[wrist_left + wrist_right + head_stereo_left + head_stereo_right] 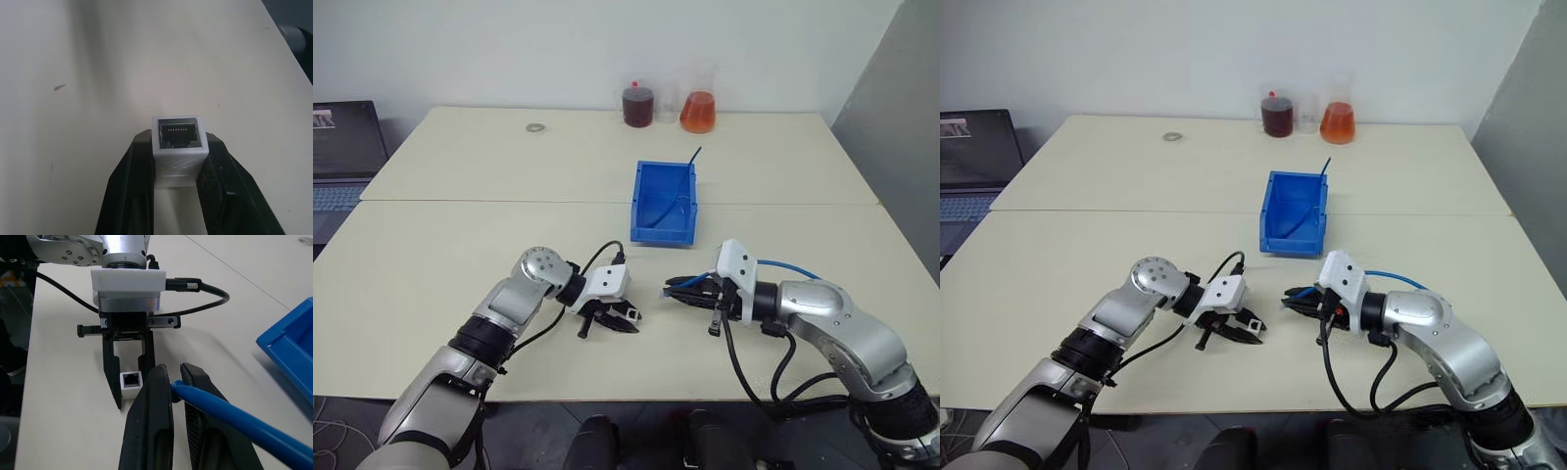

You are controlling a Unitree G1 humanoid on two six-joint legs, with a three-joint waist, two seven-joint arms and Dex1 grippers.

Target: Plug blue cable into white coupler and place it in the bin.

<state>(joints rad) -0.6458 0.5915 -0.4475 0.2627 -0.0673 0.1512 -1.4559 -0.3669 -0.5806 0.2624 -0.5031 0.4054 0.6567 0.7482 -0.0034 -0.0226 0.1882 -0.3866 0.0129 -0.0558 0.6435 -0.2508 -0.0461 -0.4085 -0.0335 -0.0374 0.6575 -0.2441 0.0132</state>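
My left gripper point(628, 321) hangs just above the table's near part, shut on the white coupler point(177, 152), a small boxy block. The coupler's point(131, 382) dark socket faces my right gripper point(668, 291). That gripper is a short way to the right and shut on the end of the light-blue cable point(220, 409). The cable's plug sticks out past the fingertips point(149, 406), and the cord point(788, 266) arcs back over the right forearm. Cable end and coupler sit close together but apart. The bright blue bin point(662, 233) stands beyond both grippers at the table's middle.
A darker blue cable point(693, 159) lies in the bin and sticks out over its far right corner. Two flasks, one with dark red liquid point(637, 105) and one with orange liquid point(698, 111), stand at the back edge. A small ring point(535, 127) lies at the back left. A laptop point(342, 157) sits beside the table on the left.
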